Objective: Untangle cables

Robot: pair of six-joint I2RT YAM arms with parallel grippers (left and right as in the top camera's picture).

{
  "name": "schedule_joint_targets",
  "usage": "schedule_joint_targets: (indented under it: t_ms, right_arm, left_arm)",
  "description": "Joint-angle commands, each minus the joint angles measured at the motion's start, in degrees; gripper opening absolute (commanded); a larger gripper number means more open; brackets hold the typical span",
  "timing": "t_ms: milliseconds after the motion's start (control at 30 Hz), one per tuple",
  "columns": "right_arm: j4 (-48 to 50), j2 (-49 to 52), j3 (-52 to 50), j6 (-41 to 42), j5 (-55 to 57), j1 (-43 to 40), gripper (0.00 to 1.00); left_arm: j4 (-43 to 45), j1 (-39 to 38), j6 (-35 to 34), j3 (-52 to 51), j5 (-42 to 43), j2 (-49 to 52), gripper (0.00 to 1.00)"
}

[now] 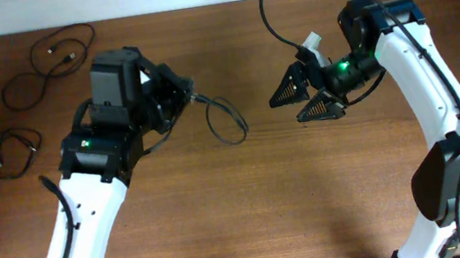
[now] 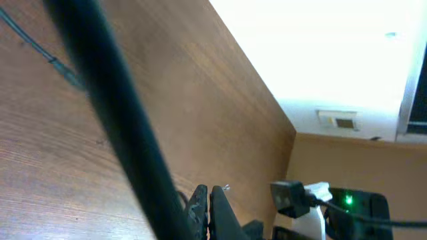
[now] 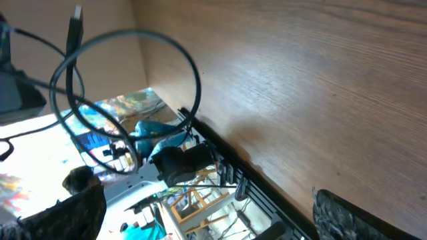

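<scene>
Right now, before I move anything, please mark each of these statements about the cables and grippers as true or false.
1. The left gripper is shut on a cable loop. True.
2. The right gripper grips the same loop. False: it is open and holds nothing.
3. Two more cables lie on the table at its far left: a long loose cable and a small coiled cable. True.
4. All three cables are tangled in one bundle. False: each is apart from the others.

Black cable loop (image 1: 245,125) mid-table; second cable (image 1: 44,71), third cable (image 1: 3,161) coiled far left
</scene>
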Motion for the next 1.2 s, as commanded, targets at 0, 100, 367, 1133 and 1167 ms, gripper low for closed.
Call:
schedule_joint_targets:
  t_ms: [0, 100, 367, 1133, 1167]
  right_arm:
    - [0.6, -1.0, 0.0, -1.7, -3.0, 3.6, 0.98]
    - [2.4, -1.0, 0.4, -1.1, -4.7, 6.5, 0.98]
    - [12.8, -1.0, 0.6, 16.4, 9.9, 11.7, 0.98]
    - [9.6, -0.9, 0.5, 34.8, 52.1, 8.1, 0.98]
    - [9.5, -0.9, 0.5, 34.4, 48.8, 7.0, 0.98]
  left_arm:
    - [1.7, 0.8, -4.4, 0.4, -0.4, 0.0, 0.00]
    - [3.8, 0.8, -4.4, 0.4, -0.5, 0.0, 0.00]
    - [4.9, 1.0, -6.2, 0.4, -0.4, 0.0, 0.00]
    - [-12.7, 30.3, 8.4, 0.4, 25.6, 0.0, 0.00]
    - [-16.7, 30.3, 8.8, 0.4, 20.2, 0.0, 0.00]
